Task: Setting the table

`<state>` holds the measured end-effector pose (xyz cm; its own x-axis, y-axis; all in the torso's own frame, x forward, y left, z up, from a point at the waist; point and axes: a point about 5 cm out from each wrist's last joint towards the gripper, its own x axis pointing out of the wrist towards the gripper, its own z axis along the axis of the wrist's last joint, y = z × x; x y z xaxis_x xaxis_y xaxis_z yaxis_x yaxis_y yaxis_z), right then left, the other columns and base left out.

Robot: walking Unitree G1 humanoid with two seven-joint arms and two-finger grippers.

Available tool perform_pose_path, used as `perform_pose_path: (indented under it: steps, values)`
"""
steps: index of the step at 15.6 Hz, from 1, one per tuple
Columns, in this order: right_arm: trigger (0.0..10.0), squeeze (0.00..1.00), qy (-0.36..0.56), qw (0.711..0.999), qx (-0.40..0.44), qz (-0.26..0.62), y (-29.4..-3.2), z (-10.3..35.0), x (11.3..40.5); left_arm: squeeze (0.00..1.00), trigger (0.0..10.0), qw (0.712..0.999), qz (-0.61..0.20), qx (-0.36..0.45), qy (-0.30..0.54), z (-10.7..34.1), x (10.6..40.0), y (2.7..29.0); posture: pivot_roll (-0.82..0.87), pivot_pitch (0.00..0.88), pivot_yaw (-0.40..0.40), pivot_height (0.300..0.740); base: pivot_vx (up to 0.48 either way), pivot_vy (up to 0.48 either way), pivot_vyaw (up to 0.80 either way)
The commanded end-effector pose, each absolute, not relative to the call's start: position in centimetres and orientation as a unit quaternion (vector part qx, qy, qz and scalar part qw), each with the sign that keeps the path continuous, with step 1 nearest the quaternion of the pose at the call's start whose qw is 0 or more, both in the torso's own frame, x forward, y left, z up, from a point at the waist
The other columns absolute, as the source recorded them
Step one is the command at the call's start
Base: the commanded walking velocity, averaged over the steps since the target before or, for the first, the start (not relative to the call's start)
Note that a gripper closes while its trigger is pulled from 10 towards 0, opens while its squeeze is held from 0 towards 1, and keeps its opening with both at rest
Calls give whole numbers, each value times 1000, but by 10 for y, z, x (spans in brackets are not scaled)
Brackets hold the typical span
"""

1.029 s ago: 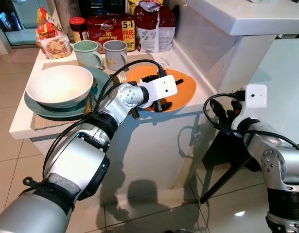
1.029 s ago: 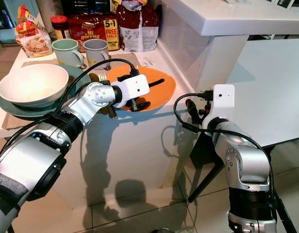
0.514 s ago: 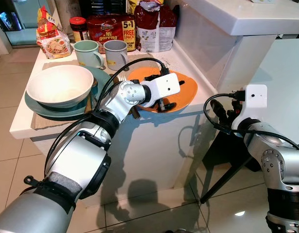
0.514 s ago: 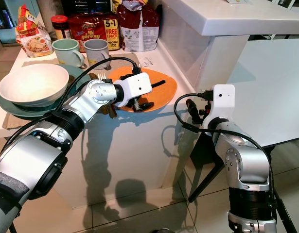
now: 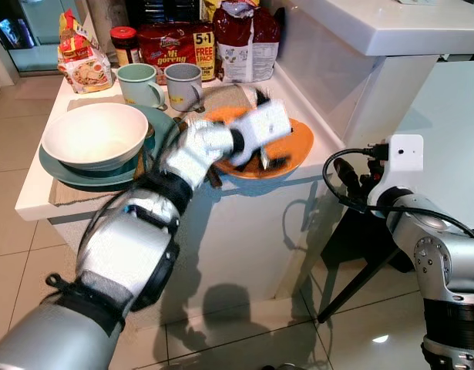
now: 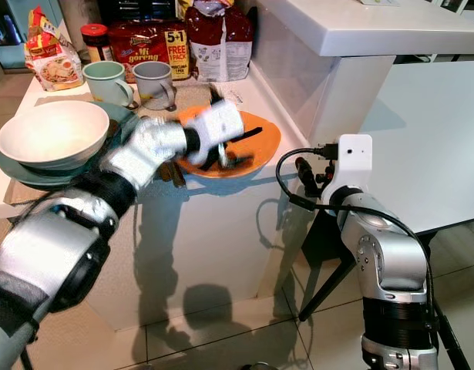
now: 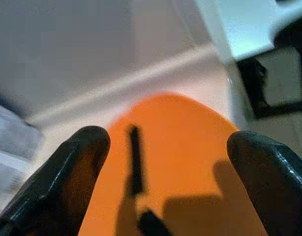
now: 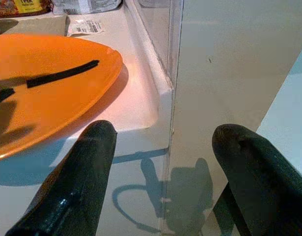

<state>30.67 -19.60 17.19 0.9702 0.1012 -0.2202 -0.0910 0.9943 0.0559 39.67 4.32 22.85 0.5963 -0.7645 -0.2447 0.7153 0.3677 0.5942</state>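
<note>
Two fingers spread wide and holding nothing: that is my left gripper [image 7: 163, 162], poised over the orange plate [image 5: 292, 146] at the counter's [image 5: 36, 202] near edge. A thin black strip [image 7: 135, 160] lies on the plate between my fingers; it may be a utensil, though it is too blurred to tell. My left arm is smeared with motion in the head views, so its exact pose is hard to read.

My right gripper [image 8: 163, 162] hangs lower, beside the counter's end wall, its fingers equally parted and empty, looking across at the plate's top.

Beside the plate sit a white bowl [image 5: 94, 135] on a teal plate [image 5: 55, 168], with a green mug [image 5: 138, 83] and a grey mug [image 5: 183, 83] behind, and snack packets [image 5: 169, 45] further back.

The risk, as I judge it, is the plate's position (its rim seems to overhang the counter edge). A downward press or a sideways nudge from my fingers could tip or slide it off. Closing off-centre might also skid the strip across the glazed surface instead of gripping it.
</note>
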Motion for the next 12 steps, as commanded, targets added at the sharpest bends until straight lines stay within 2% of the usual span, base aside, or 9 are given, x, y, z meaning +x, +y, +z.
perform_pose_path:
  steps: [1,2,3,4,6,7,9,10,12]
  values:
    - [10000,0,110,992,32,50,-195,174,309,0,10000,839,-429,326,-78,255,400,45,-90,0,-22,740,0,0,0]
    - [10000,0,115,991,45,59,-191,171,309,0,10000,851,-422,301,-89,266,402,51,-90,0,-22,740,0,0,0]
    - [10000,63,118,988,64,72,-187,168,309,0,10000,856,-421,283,-96,273,403,58,-70,0,-38,740,0,0,0]
    - [10000,1000,116,983,106,94,-181,167,308,0,10000,859,-425,264,-105,279,402,68,-66,0,-40,740,0,0,0]
    - [10000,1000,111,969,180,131,-170,168,307,0,10000,856,-445,230,-125,286,396,84,-33,0,-61,740,0,0,0]
    - [10000,1000,116,953,235,152,-163,168,305,0,10000,842,-482,193,-143,290,379,97,-22,0,-67,740,0,0,0]
    - [10000,1000,126,940,273,162,-159,165,304,0,10000,829,-514,162,-150,290,357,108,-11,0,-76,740,0,0,0]
    - [10000,1000,143,928,306,156,-156,158,303,0,10000,820,-532,168,-131,278,335,121,4,0,-78,740,0,0,0]
    - [10000,1000,160,908,361,144,-154,149,305,0,10000,826,-530,169,-89,262,306,139,14,0,-79,740,0,0,0]
